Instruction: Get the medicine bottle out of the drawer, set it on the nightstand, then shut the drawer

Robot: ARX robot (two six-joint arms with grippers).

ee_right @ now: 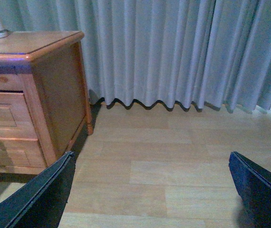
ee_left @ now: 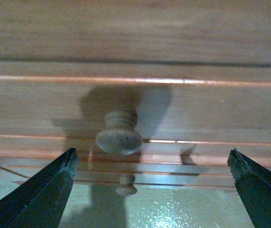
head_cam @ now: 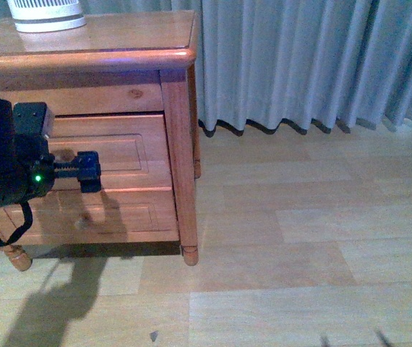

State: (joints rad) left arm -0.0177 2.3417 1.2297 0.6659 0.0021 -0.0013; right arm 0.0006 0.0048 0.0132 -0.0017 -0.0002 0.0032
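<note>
While the drawer [head_cam: 134, 148] is sitting shut, step in hand: judged to be opening it by its round knob [ee_left: 119, 134].
Left gripper [ee_left: 152, 154]: hovering in front of the taller drawer front with its fingers spread wide, and it is gripping nothing.
Knob position: in the left wrist view the knob is lying ahead of the fingertips and off-centre, nearer one finger than the other. No contact is showing.
Right gripper [ee_right: 150, 156]: hanging spread and empty over the floor [ee_right: 183, 175], well apart from the nightstand [head_cam: 134, 32].
Medicine bottle: not showing in any view, and judged to be lying inside the shut drawer.
Nightstand top: a white slatted device [head_cam: 45, 13] is standing at its back edge, and the bare wood beside it is offering room for the bottle.
Procedure: centre the knob between the fingers, go in until the pads are passing its head, and close on the neck. Then pull straight out, square to the drawer front.
Caution: a second knob [ee_left: 126, 189] is showing below, on the shallower drawer, and should be avoided. A pinch on the rounded head alone is likely to slip.
</note>
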